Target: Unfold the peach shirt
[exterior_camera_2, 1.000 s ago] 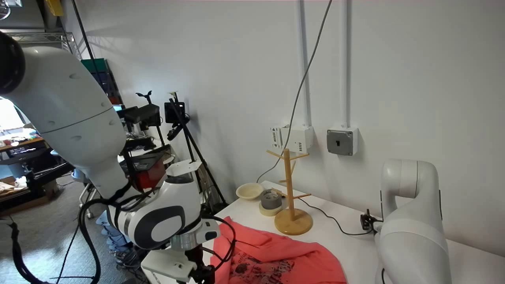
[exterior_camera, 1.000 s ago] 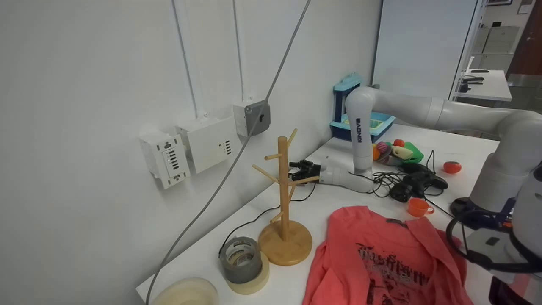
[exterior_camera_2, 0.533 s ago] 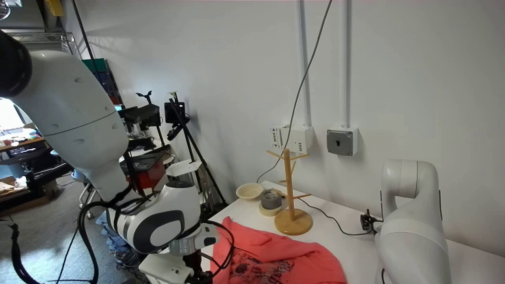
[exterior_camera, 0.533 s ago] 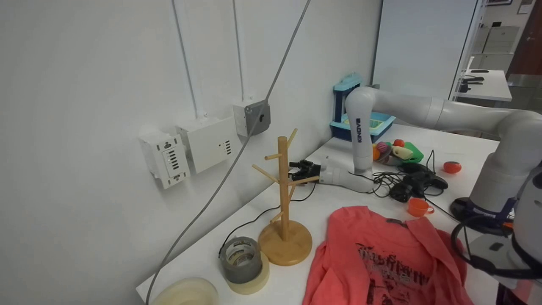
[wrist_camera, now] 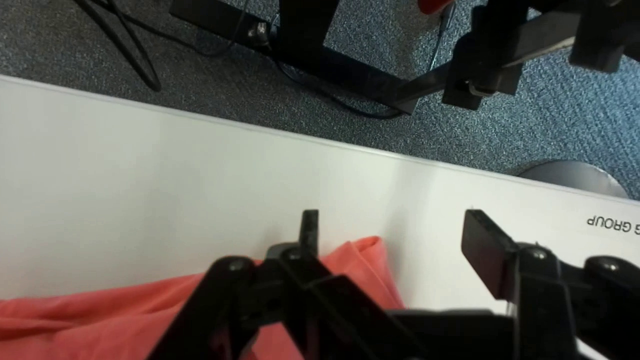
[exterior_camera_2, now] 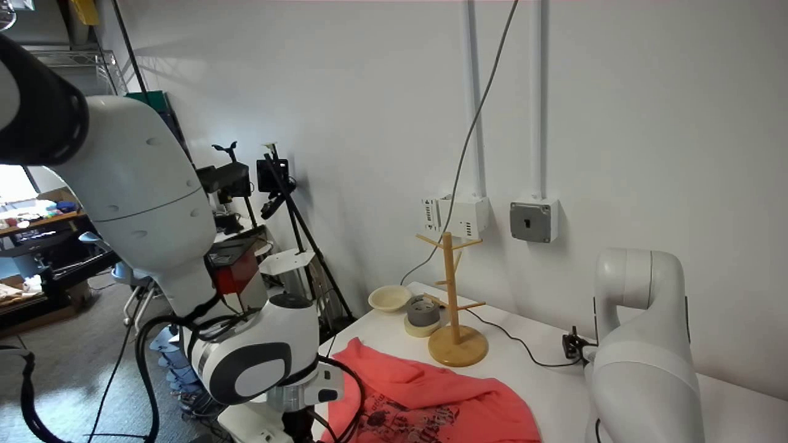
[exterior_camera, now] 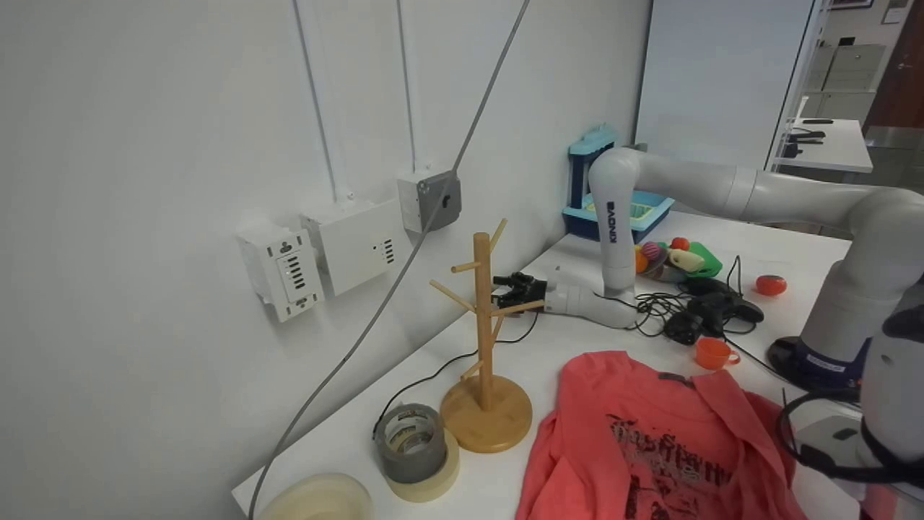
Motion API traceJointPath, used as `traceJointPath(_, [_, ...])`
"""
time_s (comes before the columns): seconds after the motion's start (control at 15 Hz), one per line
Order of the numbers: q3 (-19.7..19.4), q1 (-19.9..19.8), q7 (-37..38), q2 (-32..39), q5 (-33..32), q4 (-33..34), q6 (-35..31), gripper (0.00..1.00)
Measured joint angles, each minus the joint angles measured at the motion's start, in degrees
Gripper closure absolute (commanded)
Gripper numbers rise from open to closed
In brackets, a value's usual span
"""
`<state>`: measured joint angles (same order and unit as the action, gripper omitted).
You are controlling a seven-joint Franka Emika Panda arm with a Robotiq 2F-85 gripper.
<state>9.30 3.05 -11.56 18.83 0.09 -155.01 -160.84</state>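
The claw [wrist_camera: 395, 235] stands with its jaws apart, holding nothing. Beneath, the peach shirt [wrist_camera: 110, 322] lies on the table [wrist_camera: 200, 175], one corner showing in the gap; whether they touch I cannot tell. Closing too high would likely miss that limp corner, while pinching several layers together could drag the folds along unopened. Farther out, the wooden mug tree [exterior_camera: 485, 325] stands near the shirt, and a wide sweep might topple it

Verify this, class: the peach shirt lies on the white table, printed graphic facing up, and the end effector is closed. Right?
One error: the end effector is open, as the wrist view shows. The peach shirt does lie on the white table, printed graphic up.
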Motion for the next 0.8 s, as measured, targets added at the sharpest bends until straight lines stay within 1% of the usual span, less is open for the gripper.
traceJointPath(0.2, [1.6, -1.8, 0.0, 2.5, 4.4, 2.3, 0.8, 0.28])
traceJointPath(0.4, [2.5, -4.1, 0.0, 4.8, 7.2, 5.6, 1.5, 0.28])
traceJointPath(0.6, [2.6, -5.5, 0.0, 6.7, 8.1, 8.2, 1.9, 0.28])
traceJointPath(0.8, [2.6, -6.6, 0.0, 7.6, 8.2, 9.0, 3.0, 0.28])
